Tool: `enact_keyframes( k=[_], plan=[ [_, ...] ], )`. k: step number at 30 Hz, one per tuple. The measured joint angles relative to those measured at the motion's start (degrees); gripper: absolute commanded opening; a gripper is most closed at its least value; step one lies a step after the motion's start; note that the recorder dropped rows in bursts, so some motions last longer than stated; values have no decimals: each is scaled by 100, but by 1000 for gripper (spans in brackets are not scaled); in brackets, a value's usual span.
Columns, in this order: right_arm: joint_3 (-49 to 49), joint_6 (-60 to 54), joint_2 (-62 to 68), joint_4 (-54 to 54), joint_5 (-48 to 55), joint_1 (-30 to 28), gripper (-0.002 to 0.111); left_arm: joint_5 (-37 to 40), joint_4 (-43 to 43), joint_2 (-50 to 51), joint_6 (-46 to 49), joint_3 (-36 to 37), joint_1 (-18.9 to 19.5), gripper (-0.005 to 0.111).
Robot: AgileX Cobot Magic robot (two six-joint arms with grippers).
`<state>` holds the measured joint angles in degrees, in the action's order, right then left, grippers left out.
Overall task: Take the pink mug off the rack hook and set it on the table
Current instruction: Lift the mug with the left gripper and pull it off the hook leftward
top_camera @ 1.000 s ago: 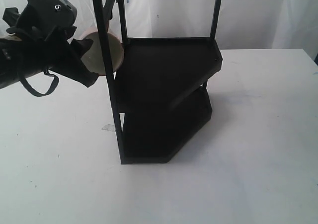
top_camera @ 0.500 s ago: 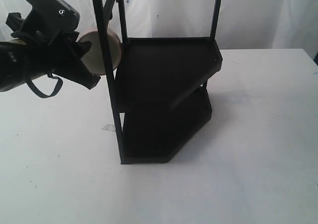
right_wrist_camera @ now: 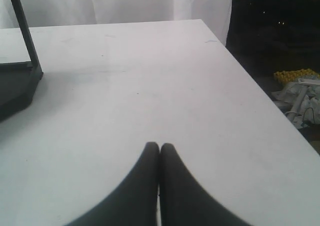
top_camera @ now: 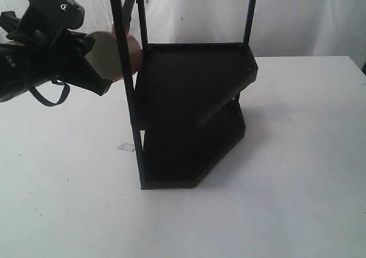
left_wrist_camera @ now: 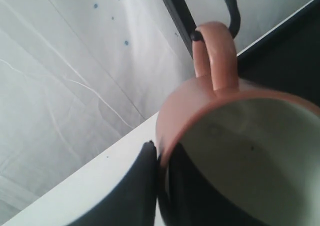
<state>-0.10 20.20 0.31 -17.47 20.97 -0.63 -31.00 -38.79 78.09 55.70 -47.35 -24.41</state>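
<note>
Dusty-pink ceramic sits between the black fingers of the left gripper. It is a small cylindrical pink mug with a cream-white inside. The fingers are drawn almost together, one on the outer wall and one inside the rim, with only the wall pinched between them. Inside the mug only pale glaze and a dark speck or two show. Its small loop handle lies on the far side from the fingers. There the rounded tip of the short black metal rack hook sits right against the handle's top. Whether the hook passes through the loop I cannot tell.

From across the room the mug hangs well above the plain white table. It is tipped with its mouth toward the fingers, just behind the front post of the tall black two-shelf rack.

The right gripper has its dark fingers pressed together, grasping nothing, low over bare table. The rack's foot stands well off to one side of them and the table edge lies to the other, with wide white surface ahead.
</note>
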Motion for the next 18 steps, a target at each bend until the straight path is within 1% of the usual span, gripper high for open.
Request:
enact_keyframes(
  k=[2,5,8,11,13,16,18],
  plan=[
    [0,11,0,0,0,0,0,-67,-40,0,11,0,0,0],
    [0,11,0,0,0,0,0,-292,-388,-10,11,0,-22,0],
    [0,11,0,0,0,0,0,-348,-521,-171,11,0,-22,0],
    [0,11,0,0,0,0,0,-305,-855,-422,334,0,-22,0],
    [0,11,0,0,0,0,0,-289,-1392,-548,973,0,-22,0],
    [0,11,0,0,0,0,0,-313,-2737,-734,2462,0,-22,0],
    [0,11,0,0,0,0,0,-313,-3306,-826,2956,0,-22,0]
  ],
)
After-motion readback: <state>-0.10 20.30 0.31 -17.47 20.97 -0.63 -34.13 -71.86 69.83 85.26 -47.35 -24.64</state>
